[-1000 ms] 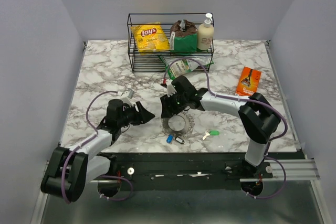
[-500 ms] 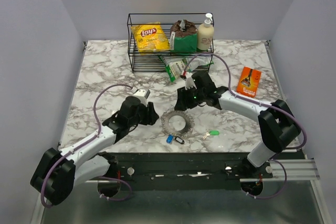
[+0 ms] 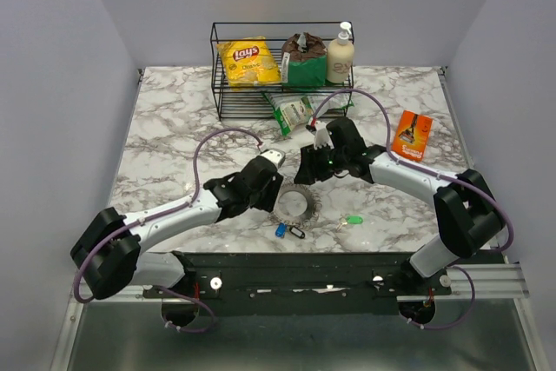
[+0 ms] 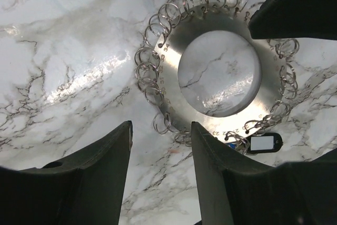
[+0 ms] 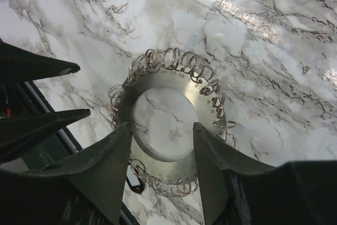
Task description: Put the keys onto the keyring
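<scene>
Tabletop (image 3: pixel 174 128) keyring (image 3: pixel 296 205) lies between left claw (image 3: pixel 273 195), right claw (image 3: pixel 305 172)

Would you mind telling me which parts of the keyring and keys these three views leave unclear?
Top view: the blue key and green key are too small to tell whether either is threaded; the left tool overlaps the keyring rim.
Left wrist view: the right tool puts a dark finger over the rim's upper right.
Right wrist view: its own fingers cover the lower rim; one dark key tag in frame.
</scene>
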`<move>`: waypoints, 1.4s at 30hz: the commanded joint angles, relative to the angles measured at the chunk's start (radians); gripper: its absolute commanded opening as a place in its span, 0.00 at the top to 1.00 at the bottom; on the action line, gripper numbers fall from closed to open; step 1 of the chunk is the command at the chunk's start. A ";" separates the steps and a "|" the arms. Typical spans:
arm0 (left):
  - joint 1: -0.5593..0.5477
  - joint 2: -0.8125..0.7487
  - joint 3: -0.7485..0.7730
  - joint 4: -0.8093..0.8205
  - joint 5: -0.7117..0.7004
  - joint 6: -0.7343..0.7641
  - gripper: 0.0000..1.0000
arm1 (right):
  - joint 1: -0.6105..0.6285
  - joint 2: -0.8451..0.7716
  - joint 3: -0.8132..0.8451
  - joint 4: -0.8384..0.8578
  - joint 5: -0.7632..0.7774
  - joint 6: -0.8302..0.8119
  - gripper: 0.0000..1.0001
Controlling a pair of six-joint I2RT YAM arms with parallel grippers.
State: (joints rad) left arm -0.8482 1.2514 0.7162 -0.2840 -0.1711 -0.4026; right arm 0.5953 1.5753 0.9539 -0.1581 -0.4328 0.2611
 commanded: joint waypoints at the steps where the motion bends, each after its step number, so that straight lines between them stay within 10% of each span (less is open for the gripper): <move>1: -0.028 0.062 0.051 -0.124 -0.071 0.019 0.44 | -0.012 -0.009 -0.014 0.014 -0.030 -0.016 0.41; 20: -0.089 0.313 0.189 -0.256 -0.100 0.061 0.59 | -0.028 -0.006 -0.027 0.023 -0.052 -0.026 0.41; 42: -0.020 0.082 0.131 -0.175 -0.076 0.032 0.53 | -0.006 -0.067 -0.020 0.023 -0.093 -0.115 0.37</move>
State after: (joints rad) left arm -0.9203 1.4616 0.8856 -0.5198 -0.2817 -0.3443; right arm 0.5747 1.5684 0.9382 -0.1509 -0.5121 0.2066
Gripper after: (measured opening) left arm 0.452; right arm 0.610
